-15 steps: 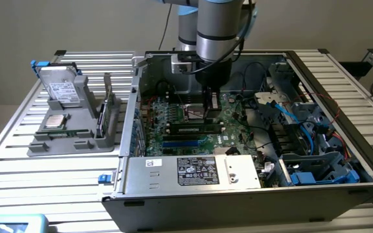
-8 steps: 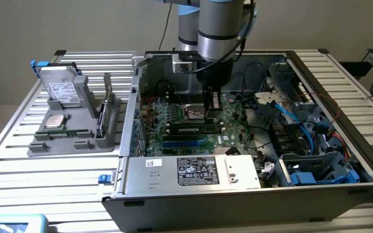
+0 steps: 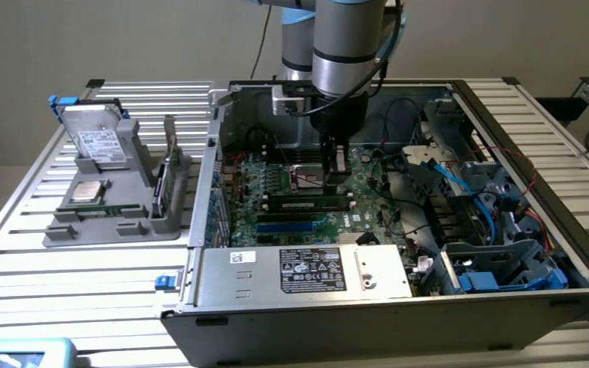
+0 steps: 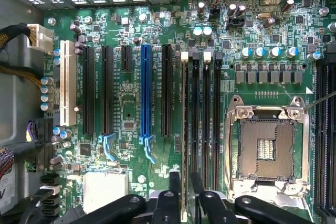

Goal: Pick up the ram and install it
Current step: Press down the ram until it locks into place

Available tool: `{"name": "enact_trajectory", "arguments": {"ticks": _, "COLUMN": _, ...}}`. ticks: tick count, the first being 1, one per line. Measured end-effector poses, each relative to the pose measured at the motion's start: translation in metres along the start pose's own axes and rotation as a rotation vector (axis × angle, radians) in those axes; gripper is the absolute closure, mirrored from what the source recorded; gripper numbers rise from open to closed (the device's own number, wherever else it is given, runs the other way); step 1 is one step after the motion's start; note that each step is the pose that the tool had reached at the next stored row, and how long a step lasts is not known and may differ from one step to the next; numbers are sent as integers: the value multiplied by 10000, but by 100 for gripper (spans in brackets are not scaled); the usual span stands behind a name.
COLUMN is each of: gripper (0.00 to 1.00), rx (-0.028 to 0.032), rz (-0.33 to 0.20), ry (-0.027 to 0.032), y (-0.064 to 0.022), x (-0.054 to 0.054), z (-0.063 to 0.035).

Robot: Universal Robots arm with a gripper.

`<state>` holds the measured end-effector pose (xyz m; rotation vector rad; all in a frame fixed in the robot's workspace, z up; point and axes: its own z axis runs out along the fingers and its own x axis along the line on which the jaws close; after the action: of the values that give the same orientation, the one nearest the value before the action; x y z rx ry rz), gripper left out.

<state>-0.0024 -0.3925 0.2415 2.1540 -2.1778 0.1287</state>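
Robot arm (image 3: 346, 46): one
Gripper (image 4: 185, 181): one
Computer case (image 3: 376, 322): one
Motherboard (image 4: 128, 103): one
Ram (image 3: 310, 204) on the motherboard: one
Processor socket (image 4: 268, 148): one
Blue expansion slot (image 4: 146, 95): one
White expansion slot (image 4: 65, 82): one
Long black expansion slots (image 4: 88, 90): three
Short black expansion slot (image 4: 126, 59): one
Blue-topped capacitors (image 4: 261, 52) in a row by the socket: four
Power supply (image 3: 315, 270): one
Grey parts holder (image 3: 120, 226): one
Processor chip (image 3: 88, 192) on the holder: one
Hard drive (image 3: 100, 142) on the holder: one

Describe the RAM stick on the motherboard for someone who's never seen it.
Inside the open computer case, find the empty processor socket on the green motherboard. Between it and the blue slot run long black slots; the ram stands on edge in one, green with a pale label, the only slot filled.
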Motion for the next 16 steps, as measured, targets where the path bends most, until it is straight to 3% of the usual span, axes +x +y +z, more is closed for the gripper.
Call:
{"name": "enact_trajectory", "arguments": {"ticks": 4, "gripper": 89, "rx": 0, "rz": 0, "ry": 0, "y": 0, "x": 0, "z": 0}}
{"name": "enact_trajectory", "arguments": {"ticks": 10, "gripper": 89, "rx": -4, "rz": 46, "ry": 7, "y": -61, "x": -2, "z": 7}}
{"name": "enact_trajectory", "arguments": {"ticks": 16, "gripper": 89, "rx": -14, "rz": 139, "ry": 7, "y": -62, "x": 1, "z": 36}}
